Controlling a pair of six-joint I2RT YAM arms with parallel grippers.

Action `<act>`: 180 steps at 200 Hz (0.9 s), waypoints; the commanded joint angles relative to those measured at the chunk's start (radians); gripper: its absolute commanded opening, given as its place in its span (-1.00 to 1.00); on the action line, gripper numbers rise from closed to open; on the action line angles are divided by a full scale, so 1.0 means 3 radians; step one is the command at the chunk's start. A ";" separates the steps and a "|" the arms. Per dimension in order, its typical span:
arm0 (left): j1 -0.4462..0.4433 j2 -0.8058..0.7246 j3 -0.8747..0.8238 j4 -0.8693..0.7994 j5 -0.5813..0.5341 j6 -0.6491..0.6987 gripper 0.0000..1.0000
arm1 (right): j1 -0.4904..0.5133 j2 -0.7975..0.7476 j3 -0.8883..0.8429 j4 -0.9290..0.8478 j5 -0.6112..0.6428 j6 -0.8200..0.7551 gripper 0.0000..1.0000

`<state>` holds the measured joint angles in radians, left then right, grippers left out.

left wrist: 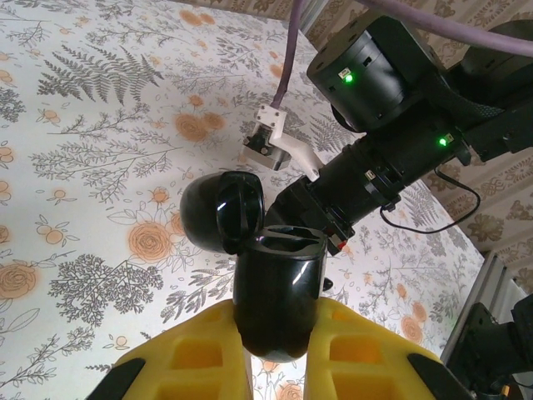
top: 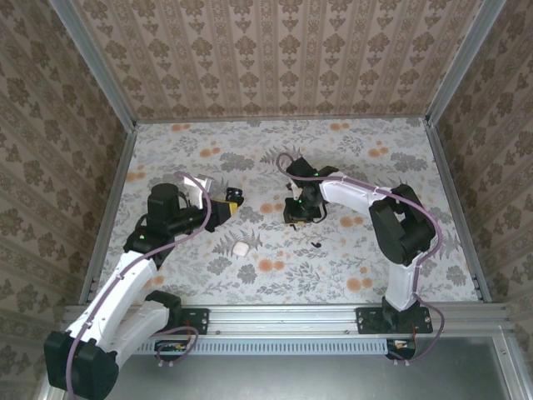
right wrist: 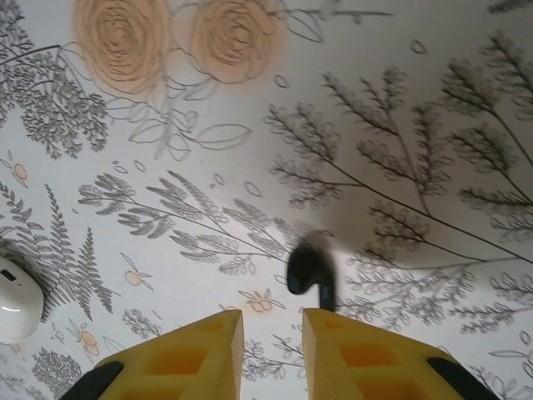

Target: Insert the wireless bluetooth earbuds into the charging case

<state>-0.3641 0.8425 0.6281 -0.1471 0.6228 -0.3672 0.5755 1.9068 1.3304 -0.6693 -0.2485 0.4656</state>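
Left gripper [left wrist: 279, 315]: it is clamping the charging case [left wrist: 279, 287] between its yellow fingers, gripping the lower body of the case and holding it above the tabletop [top: 350, 167], left of the middle. The lid [left wrist: 223, 208] is standing open on its hinge, tilted away from the fingers, and the mouth of the case is facing up and towards the wrist. Whether a bud is already sitting inside cannot be told.

Right gripper [right wrist: 272, 321]: its jaws are standing slightly parted with nothing between them. It is hovering low over the tabletop, right of the middle. One of the wireless bluetooth earbuds [right wrist: 309, 272] is lying on the surface just beyond the fingertips, near the right-hand finger, and appears blurred. The other bud cannot be located. A white pebble-shaped object [right wrist: 12, 302] is lying well apart towards the left edge.

Handling assessment: the bud is looking very light, hard and glossy, so it is likely to skid or flick away under an off-centre pinch. The rounded head is offering the better hold, with the jaws centred over it and closing gently, leaving the stem free for seating. The case is equally slick; the grip low on its body is keeping the opening unobstructed.
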 commanded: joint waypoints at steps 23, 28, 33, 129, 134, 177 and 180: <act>-0.0038 -0.0048 -0.0071 0.0086 -0.0045 -0.0078 -1.00 | 0.0119 0.0208 0.0251 -0.0370 0.0404 -0.0065 -0.47; -0.0039 -0.0047 -0.0074 0.0086 -0.0046 -0.0080 -1.00 | 0.0131 0.0228 0.0275 -0.0390 0.0434 -0.0068 -0.47; -0.0040 -0.0043 -0.0074 0.0091 -0.0051 -0.0080 -1.00 | 0.0140 0.0243 0.0292 -0.0411 0.0455 -0.0074 -0.48; -0.0057 0.0018 -0.0080 0.0137 -0.0072 -0.0074 -1.00 | 0.0186 0.0354 0.0466 -0.0529 0.0554 -0.0088 -0.48; -0.0057 0.0026 -0.0079 0.0142 -0.0071 -0.0076 -1.00 | 0.0188 0.0366 0.0464 -0.0535 0.0562 -0.0094 -0.47; -0.0067 0.0057 -0.0069 0.0152 -0.0056 -0.0079 -1.00 | 0.0188 0.0461 0.0537 -0.0588 0.0603 -0.0112 -0.46; -0.0069 0.0059 -0.0070 0.0153 -0.0056 -0.0079 -1.00 | 0.0188 0.0467 0.0546 -0.0589 0.0603 -0.0112 -0.47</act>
<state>-0.3786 0.8616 0.6090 -0.1257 0.6044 -0.3744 0.6266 2.0174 1.4605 -0.7952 -0.0994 0.4454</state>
